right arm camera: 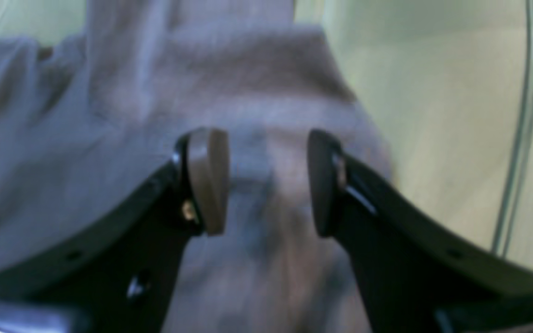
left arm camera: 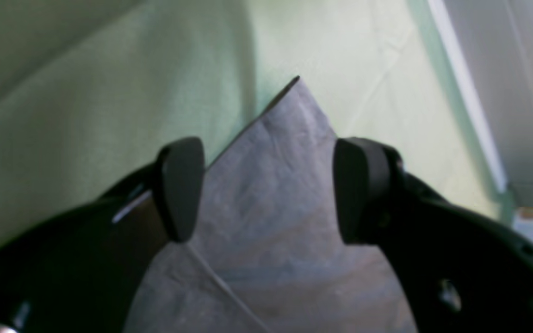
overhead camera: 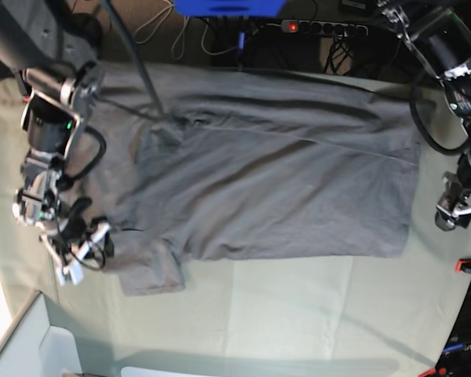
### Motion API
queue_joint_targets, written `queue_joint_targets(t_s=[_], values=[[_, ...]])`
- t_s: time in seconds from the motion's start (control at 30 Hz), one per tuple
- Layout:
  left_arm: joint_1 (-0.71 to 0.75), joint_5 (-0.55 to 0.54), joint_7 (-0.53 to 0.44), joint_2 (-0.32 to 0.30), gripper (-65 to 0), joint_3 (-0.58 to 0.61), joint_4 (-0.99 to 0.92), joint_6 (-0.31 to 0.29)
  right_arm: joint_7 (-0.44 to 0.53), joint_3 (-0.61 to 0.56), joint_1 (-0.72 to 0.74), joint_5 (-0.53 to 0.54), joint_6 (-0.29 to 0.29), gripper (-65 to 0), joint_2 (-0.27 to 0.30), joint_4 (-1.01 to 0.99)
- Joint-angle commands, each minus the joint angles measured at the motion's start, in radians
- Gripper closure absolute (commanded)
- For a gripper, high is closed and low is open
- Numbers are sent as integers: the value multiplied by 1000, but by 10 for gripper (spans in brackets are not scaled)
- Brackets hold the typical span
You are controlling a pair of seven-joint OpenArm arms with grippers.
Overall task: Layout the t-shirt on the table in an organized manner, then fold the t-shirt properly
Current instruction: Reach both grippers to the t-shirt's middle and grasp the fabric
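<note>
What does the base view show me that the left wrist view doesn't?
Base only: the whole t-shirt spread flat across the table, one sleeve by the right hand, plus cables beyond the far edge. Left wrist only: the left hand close up, open, straddling a pointed corner of the shirt without pinching it. Both: grey shirt on pale green cloth.

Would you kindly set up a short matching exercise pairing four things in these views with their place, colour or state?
Things:
1. t-shirt
2. table
3. left gripper
4. right gripper

Descriptions:
A. pale green cloth surface
B. jaws open above a pointed corner of the shirt
C. dark grey, spread flat
D. jaws open above a bunched sleeve area

Pairs: 1-C, 2-A, 3-B, 4-D
</note>
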Motion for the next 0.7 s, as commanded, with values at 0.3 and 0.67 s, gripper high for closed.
queue_joint_targets(t_s=[0.3,0.67], values=[[-36,8,-50,-16,-424,8,-29,-6,212,-6,41,17,-365,-285,6,-110],[-146,33,-50,-20,-424,11,-194,-6,313,-5,67,17,-82,-285,29,-194]])
